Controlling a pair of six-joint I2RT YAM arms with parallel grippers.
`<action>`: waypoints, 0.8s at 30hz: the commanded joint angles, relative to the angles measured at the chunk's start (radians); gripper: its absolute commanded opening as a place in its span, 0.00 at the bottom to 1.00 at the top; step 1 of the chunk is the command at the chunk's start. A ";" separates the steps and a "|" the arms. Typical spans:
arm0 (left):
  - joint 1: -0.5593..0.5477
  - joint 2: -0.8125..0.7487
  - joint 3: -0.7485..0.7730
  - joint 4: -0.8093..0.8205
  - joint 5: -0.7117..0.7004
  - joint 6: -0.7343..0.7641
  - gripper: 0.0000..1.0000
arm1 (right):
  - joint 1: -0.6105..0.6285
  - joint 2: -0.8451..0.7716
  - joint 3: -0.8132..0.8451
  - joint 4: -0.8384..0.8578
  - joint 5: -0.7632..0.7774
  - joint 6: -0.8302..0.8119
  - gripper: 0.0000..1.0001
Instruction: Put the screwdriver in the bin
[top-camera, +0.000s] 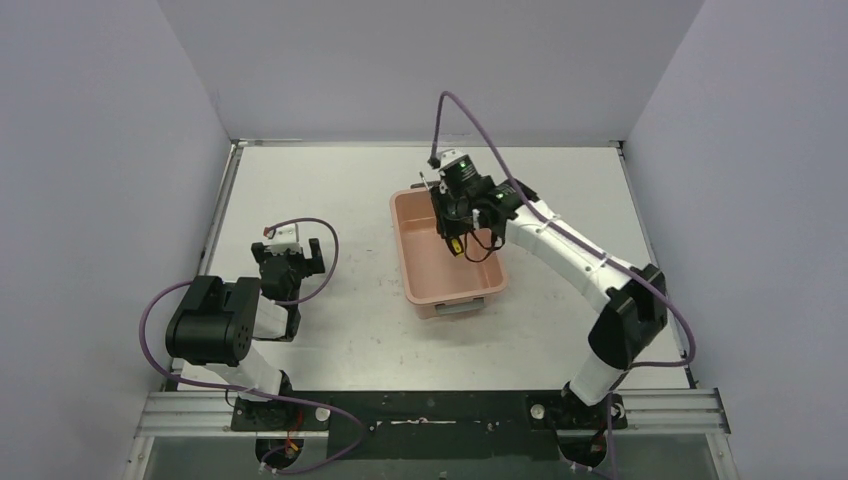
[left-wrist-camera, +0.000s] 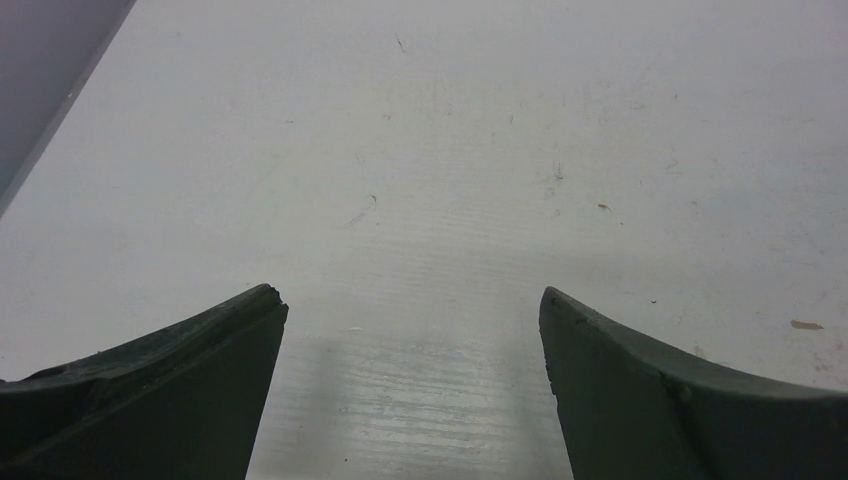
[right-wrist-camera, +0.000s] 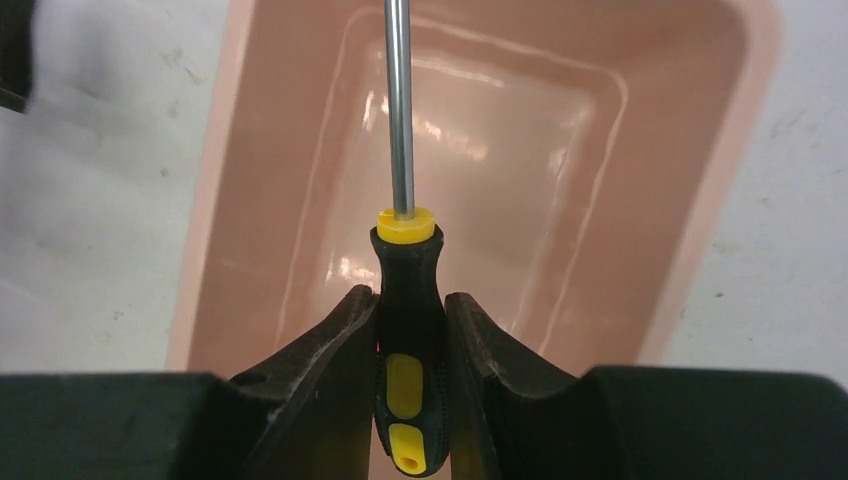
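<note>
Right tool (right-wrist-camera: 410, 300) clamps screwdriver (right-wrist-camera: 408, 262) handle, shaft pointing out above bin (right-wrist-camera: 262, 200)

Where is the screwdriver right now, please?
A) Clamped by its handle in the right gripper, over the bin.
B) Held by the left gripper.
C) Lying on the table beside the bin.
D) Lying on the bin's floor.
A: the right wrist view shows the right gripper shut on the handle of the screwdriver, with the bin open beneath.

right gripper (right-wrist-camera: 408, 330) clamped on screwdriver (right-wrist-camera: 405, 340) handle, shaft pointing ahead over bin (right-wrist-camera: 250, 200), table (right-wrist-camera: 90, 200) around
</note>
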 joint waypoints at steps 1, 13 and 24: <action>-0.003 -0.001 0.019 0.039 -0.002 0.005 0.97 | 0.034 0.082 -0.061 0.031 -0.004 0.057 0.00; -0.003 0.001 0.019 0.040 -0.002 0.007 0.97 | 0.044 0.189 -0.279 0.200 0.028 0.125 0.00; -0.003 0.000 0.019 0.040 -0.002 0.006 0.97 | 0.045 0.261 -0.285 0.239 0.073 0.137 0.24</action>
